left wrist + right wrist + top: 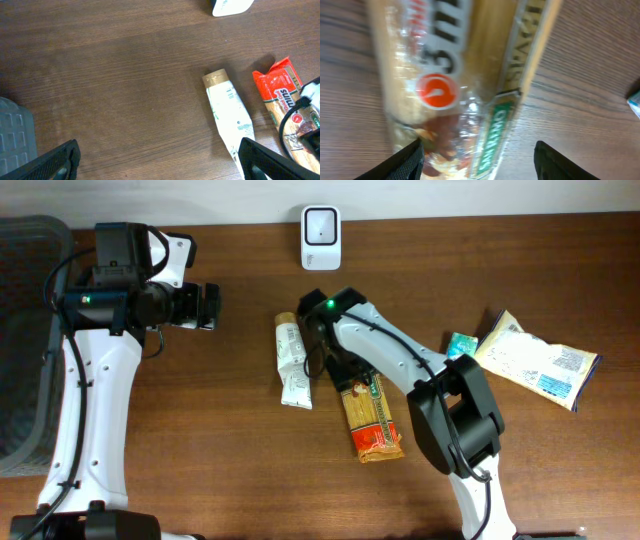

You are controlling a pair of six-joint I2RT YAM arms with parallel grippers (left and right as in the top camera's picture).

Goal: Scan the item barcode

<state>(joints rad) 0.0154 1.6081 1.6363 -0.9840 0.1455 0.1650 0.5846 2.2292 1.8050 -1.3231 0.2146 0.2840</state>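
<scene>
A long pasta packet [372,423] with a red end lies on the wooden table at the centre. My right gripper [350,378] hovers over its middle. In the right wrist view the packet [460,75] fills the frame, blurred, and lies between the fingers of the right gripper [480,161], which is open; the left finger is at the packet's edge and the right finger stands apart from it. The white scanner [321,237] stands at the table's back edge. My left gripper [206,306] is open over bare wood at the left [160,162].
A white tube [291,360] lies just left of the pasta packet, near the right gripper. A yellow-white bag [535,360] and a small teal packet [462,343] lie at the right. A grey bin [20,340] stands at the left edge.
</scene>
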